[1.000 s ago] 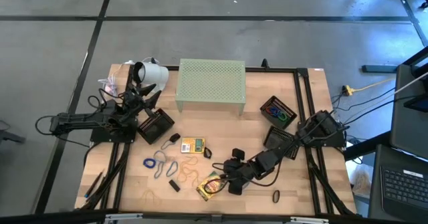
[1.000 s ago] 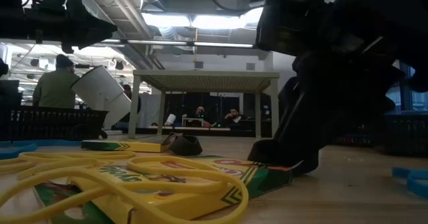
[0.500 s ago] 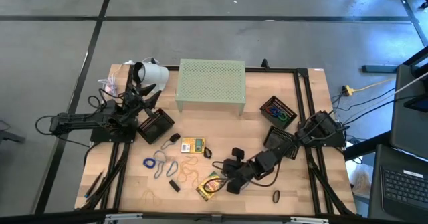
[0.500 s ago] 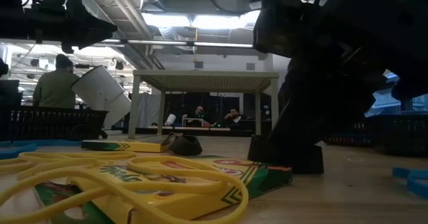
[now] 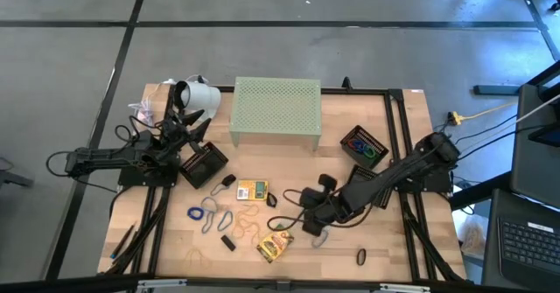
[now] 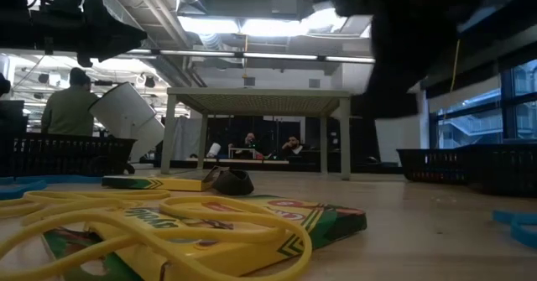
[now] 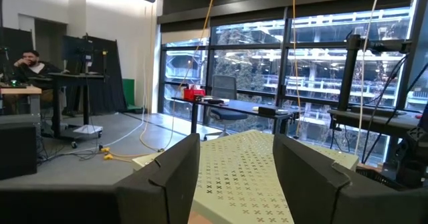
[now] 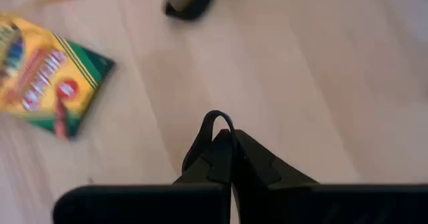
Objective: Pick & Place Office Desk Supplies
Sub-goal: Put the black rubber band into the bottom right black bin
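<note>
My right gripper (image 8: pixel 232 140) hangs above the table's near middle (image 5: pixel 313 226), shut on a thin dark clip ring (image 8: pixel 215 117). Beside it a green-and-yellow crayon box (image 5: pixel 276 243) lies flat on the table. Yellow rubber bands (image 6: pixel 168 231) lie in front of the box. Blue and grey clip rings (image 5: pixel 208 212) and a small yellow-green box (image 5: pixel 252 190) lie farther left. My left gripper (image 7: pixel 234 177) stays open at the back left (image 5: pixel 188 122), facing the pale green stand (image 7: pixel 267 164), with nothing between its fingers. My right gripper pinches the clip ring between its two fingers, by one side of the loop (image 8: pixel 208 138). The rest of the loop sticks out past the fingers. The fingers slant down from above. The ring is lifted clear of the table.
Black mesh trays stand at the right (image 5: pixel 363 146) and left (image 5: pixel 203 163). A white lamp (image 5: pixel 194 94) lies at the back left. A small black piece (image 8: pixel 187 0) lies beyond the crayon box, a black ring (image 5: pixel 360 256) near the front edge.
My right gripper has risen from the table beside the crayon box, passing out of the low view at its top. It has drawn back a little toward the far and right edges. The clip ring has come up with it.
</note>
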Motion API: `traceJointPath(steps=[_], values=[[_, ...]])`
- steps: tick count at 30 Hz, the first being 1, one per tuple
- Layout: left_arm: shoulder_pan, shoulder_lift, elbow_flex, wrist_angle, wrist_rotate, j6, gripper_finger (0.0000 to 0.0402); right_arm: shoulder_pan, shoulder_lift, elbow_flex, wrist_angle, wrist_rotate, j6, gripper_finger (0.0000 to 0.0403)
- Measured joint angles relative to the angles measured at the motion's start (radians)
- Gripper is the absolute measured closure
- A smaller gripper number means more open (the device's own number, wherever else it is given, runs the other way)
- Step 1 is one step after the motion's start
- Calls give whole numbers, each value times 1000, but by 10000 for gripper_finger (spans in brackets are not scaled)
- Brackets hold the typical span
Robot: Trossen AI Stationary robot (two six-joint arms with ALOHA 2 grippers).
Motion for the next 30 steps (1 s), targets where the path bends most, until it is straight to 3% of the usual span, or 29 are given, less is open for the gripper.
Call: traceJointPath(steps=[6, 14, 23, 30], values=[[0, 0, 0, 0, 0, 0, 216, 1, -122, 8, -318, 11, 111, 396], [0, 0, 0, 0, 0, 0, 216, 1, -197, -2, -640, 34, 417, 396], [0, 0, 0, -2, 0, 0, 216, -14, -205, -153, -652, -163, 606, 396], [0, 0, 0, -2, 0, 0, 215, -14, -205, -189, -645, -174, 721, 380]])
